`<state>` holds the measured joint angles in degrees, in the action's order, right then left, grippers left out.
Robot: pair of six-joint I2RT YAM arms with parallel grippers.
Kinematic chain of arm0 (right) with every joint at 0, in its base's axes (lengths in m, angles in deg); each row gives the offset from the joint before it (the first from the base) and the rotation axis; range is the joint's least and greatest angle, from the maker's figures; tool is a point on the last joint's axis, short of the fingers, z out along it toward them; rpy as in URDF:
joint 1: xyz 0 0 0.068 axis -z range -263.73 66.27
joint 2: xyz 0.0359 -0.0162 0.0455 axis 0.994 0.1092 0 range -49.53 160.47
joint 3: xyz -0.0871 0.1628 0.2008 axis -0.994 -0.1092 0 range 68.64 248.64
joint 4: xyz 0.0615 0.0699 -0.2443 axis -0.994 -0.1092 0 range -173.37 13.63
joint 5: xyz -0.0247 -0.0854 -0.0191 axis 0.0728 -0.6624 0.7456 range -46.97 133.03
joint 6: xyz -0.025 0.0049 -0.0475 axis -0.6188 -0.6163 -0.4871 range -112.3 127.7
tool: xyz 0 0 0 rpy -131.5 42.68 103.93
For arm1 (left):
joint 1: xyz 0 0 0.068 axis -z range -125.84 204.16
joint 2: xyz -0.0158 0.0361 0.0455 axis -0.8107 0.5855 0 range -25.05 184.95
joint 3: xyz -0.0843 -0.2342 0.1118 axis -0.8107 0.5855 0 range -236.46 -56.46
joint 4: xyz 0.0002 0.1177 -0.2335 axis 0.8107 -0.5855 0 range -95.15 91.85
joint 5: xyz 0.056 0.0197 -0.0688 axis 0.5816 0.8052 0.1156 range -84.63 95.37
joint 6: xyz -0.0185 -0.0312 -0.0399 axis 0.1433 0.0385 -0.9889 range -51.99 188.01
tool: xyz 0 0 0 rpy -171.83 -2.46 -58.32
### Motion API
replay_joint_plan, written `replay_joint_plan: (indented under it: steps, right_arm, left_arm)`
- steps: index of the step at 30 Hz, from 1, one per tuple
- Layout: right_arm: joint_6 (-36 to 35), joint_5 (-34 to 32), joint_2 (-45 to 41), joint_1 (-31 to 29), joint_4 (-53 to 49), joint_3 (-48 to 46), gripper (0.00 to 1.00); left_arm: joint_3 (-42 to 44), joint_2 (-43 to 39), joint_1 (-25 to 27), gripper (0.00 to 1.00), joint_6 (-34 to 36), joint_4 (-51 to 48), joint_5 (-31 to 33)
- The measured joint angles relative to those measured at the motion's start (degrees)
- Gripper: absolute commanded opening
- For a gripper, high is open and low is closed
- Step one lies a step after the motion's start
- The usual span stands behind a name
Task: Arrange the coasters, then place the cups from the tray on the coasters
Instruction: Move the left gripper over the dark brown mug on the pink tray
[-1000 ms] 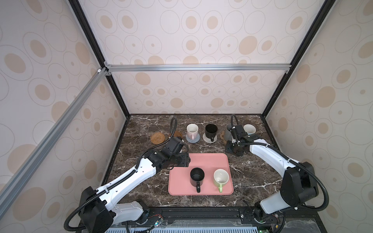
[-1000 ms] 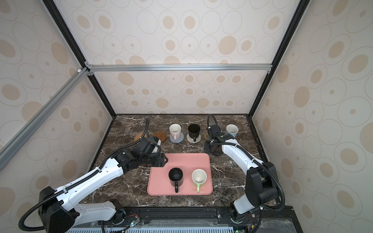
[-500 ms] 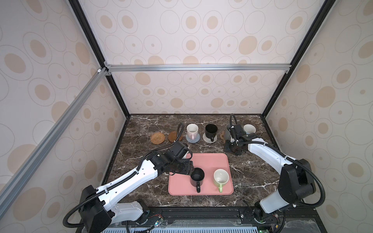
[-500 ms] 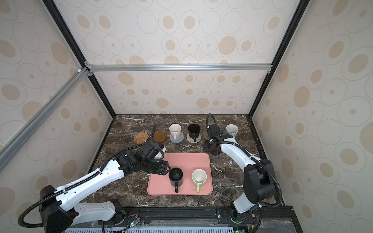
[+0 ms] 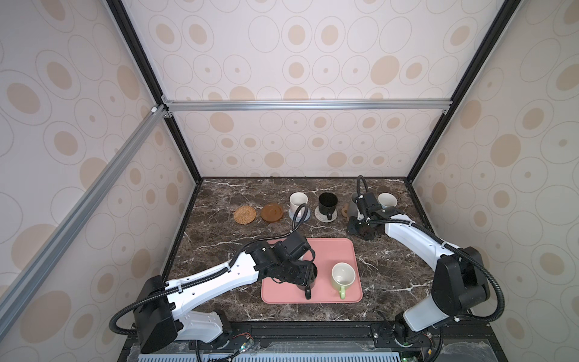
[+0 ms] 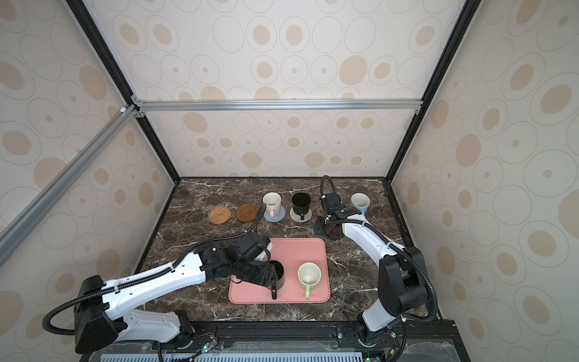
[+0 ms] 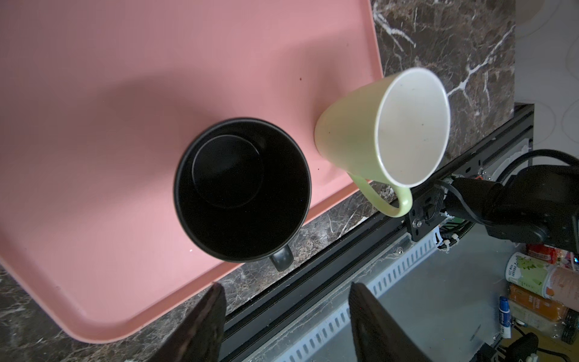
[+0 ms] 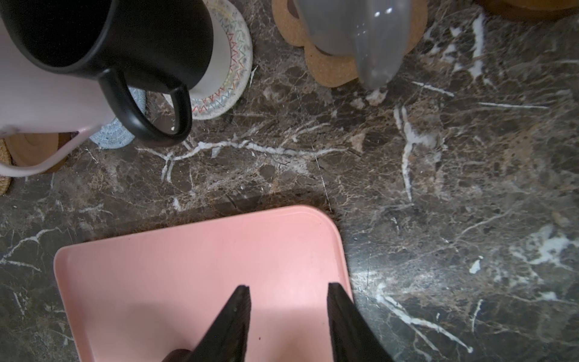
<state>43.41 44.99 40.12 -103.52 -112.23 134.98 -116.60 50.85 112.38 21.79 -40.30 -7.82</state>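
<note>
Left claw [image 7: 286,313] open just short of the black mug [image 7: 242,188] on the pink tray [image 7: 94,94].

The left claw hangs with its jaws apart and nothing between them; the black mug stands upright on the tray just ahead of its fingertips, and the green mug [image 7: 382,125] stands beside that, farther from the claw. The right claw [image 8: 291,310], also spread and empty, hovers over a tray corner; ahead of it, well clear of its tips, the grey mug [image 8: 351,28] sits on a paw-shaped mat [image 8: 329,72] on the table [image 8: 438,156].
</note>
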Motion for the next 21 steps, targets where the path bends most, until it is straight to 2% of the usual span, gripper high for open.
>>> replay_joint_plan:
  steps: [15,21]
  right_arm:
    - [-1.4,0.0,-0.1,0.0,1.4,-0.3,0.44]
    - [-1.5,0.0,-0.1,0.0,2.1,-1.0,0.44]
  left_arm:
    - [-0.2,6.4,4.7,0.64,-5.7,-0.3,1.2]
    - [-3.2,10.4,5.3,0.64,-6.2,-3.3,3.0]
